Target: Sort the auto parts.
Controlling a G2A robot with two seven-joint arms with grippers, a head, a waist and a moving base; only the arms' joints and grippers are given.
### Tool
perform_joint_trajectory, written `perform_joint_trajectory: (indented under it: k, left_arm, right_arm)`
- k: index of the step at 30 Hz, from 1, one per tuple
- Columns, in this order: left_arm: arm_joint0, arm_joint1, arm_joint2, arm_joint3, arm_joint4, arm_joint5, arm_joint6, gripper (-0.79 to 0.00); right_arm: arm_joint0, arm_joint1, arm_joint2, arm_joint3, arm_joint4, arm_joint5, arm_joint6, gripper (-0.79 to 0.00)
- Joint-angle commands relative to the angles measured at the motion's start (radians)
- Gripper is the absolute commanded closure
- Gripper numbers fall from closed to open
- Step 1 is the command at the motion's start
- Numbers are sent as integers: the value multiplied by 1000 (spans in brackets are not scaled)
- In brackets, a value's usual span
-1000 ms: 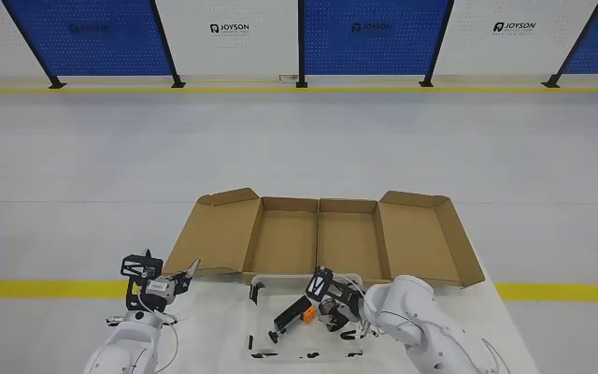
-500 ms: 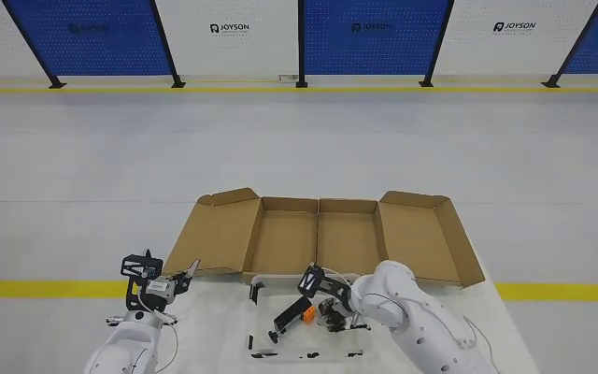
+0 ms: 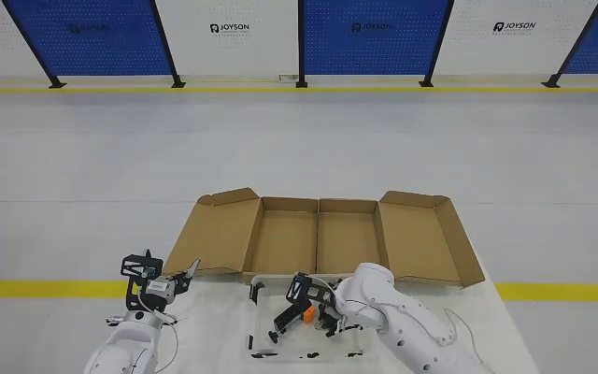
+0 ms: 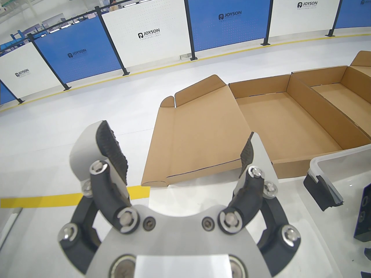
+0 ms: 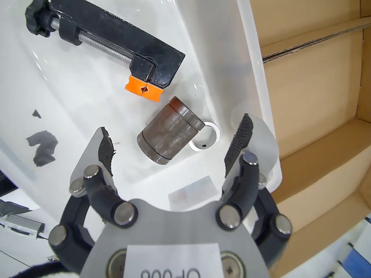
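Observation:
A clear plastic bin [image 5: 249,59] holds a black screw clamp with an orange tip [image 5: 116,41], a grey metal cylinder [image 5: 169,134] lying on its side, and a silver ring [image 5: 206,139] touching the cylinder's end. My right gripper [image 5: 174,140] hangs open just above the cylinder, one finger on each side, holding nothing. From above, the right gripper [image 3: 313,304] is over the bin beside the clamp [image 3: 288,321]. My left gripper [image 4: 178,148] is open and empty, off the bin's left side [image 3: 177,280], facing the cardboard box [image 4: 287,117].
The open cardboard box [image 3: 285,243] has two compartments and spread flaps, right behind the bin. Black clips [image 4: 321,192] sit on the bin rim [image 3: 254,290]. Pieces of dark tape [image 5: 42,147] stick to the bin's bottom. White table lies around the bin.
The right arm has swung leftward over the bin, bringing its gripper closer to the clamp and cylinder. The left arm has stayed still.

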Motion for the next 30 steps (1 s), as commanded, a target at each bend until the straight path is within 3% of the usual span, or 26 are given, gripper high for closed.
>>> perform_joint_trajectory:
  k: [1,11,30]
  left_arm:
    - [0,0,0,0,0,0,0,-785]
    - [0,0,0,0,0,0,0,-785]
    - [0,0,0,0,0,0,0,-785]
  right_arm:
    - [13,-8,-25,5,-10,3,-1,-785]
    - [92,-57,-128,59,-5,6,19,-785]
    - [248,-165,-235,356,132,-34,5,-785]
